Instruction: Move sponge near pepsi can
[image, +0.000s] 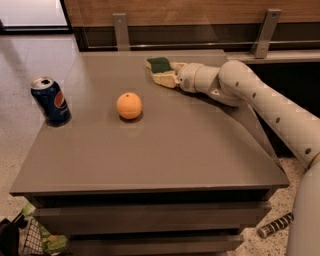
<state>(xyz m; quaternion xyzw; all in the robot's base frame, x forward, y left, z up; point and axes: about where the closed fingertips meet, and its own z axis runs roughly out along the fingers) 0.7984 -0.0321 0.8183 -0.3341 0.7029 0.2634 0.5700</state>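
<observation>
The sponge (159, 64), dark green on top over pale yellow foam, lies near the table's far edge, right of centre. My gripper (167, 76) is at the sponge's right and near side, touching it, with the white arm (250, 95) reaching in from the right. The pepsi can (50, 100), dark blue with a silver top, stands upright near the table's left edge, far from the sponge.
An orange (129, 105) sits on the grey table (165, 155) between the can and the sponge. Two metal brackets (120, 29) rise behind the far edge against a wooden wall. Clutter lies on the floor at lower left and lower right.
</observation>
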